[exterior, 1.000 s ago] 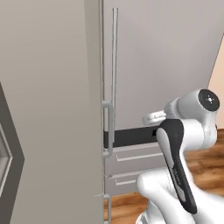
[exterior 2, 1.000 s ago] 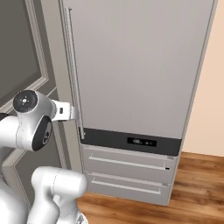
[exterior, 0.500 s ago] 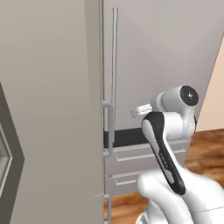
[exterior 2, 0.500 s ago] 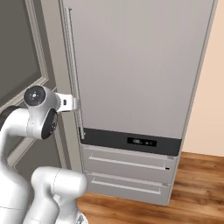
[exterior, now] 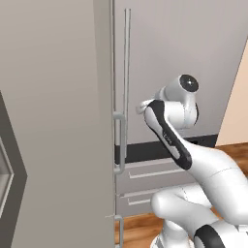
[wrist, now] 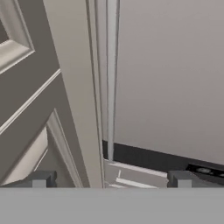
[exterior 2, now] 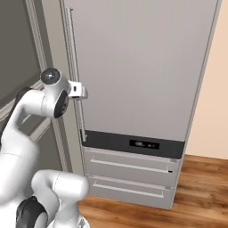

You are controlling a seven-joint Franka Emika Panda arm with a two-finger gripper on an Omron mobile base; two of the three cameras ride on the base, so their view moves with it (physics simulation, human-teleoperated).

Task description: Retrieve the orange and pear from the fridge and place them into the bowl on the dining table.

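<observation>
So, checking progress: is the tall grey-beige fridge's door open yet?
No, the tall grey-beige fridge door sits flush and shut, its long vertical bar handle ungrasped.

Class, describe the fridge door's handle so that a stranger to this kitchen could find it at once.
Start at the tall pale grey-beige fridge and go to the left edge of its big upper door. There a long thin grey vertical bar handle runs down to the black strip. The two drawers below it have long horizontal pulls instead.
</observation>
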